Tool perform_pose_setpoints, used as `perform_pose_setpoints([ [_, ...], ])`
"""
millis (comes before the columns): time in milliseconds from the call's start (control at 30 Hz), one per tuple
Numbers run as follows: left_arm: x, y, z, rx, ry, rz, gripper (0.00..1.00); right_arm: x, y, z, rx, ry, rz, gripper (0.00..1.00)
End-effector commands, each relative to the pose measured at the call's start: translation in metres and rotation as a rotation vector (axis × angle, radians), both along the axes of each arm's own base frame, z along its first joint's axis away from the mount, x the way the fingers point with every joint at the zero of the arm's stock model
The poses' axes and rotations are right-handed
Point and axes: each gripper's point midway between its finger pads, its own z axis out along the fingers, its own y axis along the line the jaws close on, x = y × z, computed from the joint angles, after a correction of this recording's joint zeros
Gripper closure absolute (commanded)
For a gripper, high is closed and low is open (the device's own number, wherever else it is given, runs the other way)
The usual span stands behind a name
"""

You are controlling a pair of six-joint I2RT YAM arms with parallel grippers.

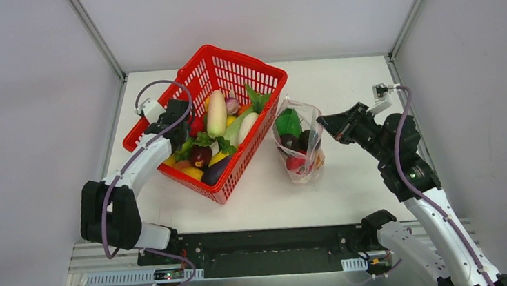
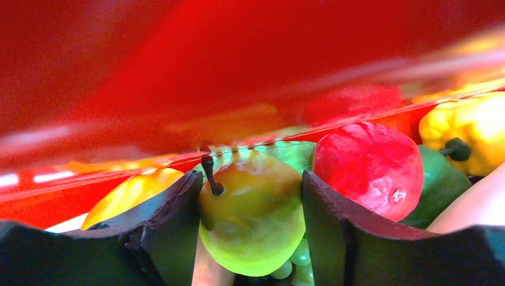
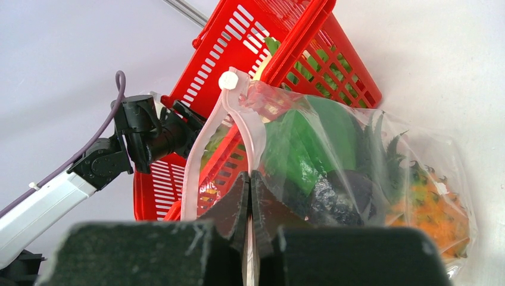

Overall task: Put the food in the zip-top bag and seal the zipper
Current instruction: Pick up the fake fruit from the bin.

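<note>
Zip-top bag [image 1: 299, 146], clear floppy plastic with a thin pink zipper strip [image 3: 256, 140]: stands mouth-up on the white table [image 1: 350, 176], just right of the red mesh plastic basket [image 1: 250, 61].

Contents: green leafy vegetable [image 3: 304, 143], dark purple eggplant [image 3: 339, 193], orange pineapple [image 3: 429, 208], red fruit [image 1: 296, 161].

Zipper: unsealed, its two sides parted.

Right gripper [image 3: 250, 179]: jaws pressed together on the pink strip at the bag's mouth.

Left gripper [image 2: 250, 190]: down inside the basket, jaws partway apart with a yellow-green toy pear [image 2: 253, 220] between them; whether they grip it cannot be told.

Beside the pear: round red fruit [image 2: 369, 170], yellow pepper [image 2: 470, 131].

Also in the basket: white radishes [image 1: 215, 113].
</note>
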Motion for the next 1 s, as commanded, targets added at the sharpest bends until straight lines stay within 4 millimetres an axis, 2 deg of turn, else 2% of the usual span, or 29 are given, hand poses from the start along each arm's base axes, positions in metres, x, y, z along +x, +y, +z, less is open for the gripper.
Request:
perform_pose_setpoints([
  [0, 0.004, -0.012, -0.007, -0.055, 0.011, -0.03, 0.53, -0.003, 0.0, 0.028, 0.033, -0.076, 0.003, 1.0],
  [67, 0.005, -0.014, -0.002, -0.065, -0.008, -0.046, 0.67, -0.002, -0.001, 0.027, 0.032, -0.075, -0.004, 1.0],
  [133, 0.006, -0.016, 0.009, -0.077, -0.042, -0.069, 0.76, -0.002, -0.001, 0.027, 0.032, -0.076, -0.005, 1.0],
  [200, 0.007, -0.019, 0.025, -0.081, -0.077, -0.102, 0.87, -0.002, -0.001, 0.027, 0.032, -0.074, -0.004, 1.0],
  [300, 0.005, -0.021, 0.056, -0.082, -0.142, -0.146, 0.96, -0.002, -0.001, 0.028, 0.029, -0.076, -0.005, 1.0],
  [433, -0.002, -0.02, 0.086, -0.08, -0.214, -0.186, 1.0, -0.002, -0.001, 0.028, 0.031, -0.077, -0.003, 1.0],
  [633, -0.013, -0.024, 0.122, -0.089, -0.294, -0.256, 1.0, -0.002, 0.0, 0.029, 0.035, -0.077, 0.003, 1.0],
  [967, -0.026, -0.06, 0.182, -0.206, -0.436, -0.471, 0.99, -0.005, 0.0, 0.032, 0.045, -0.081, 0.008, 1.0],
])
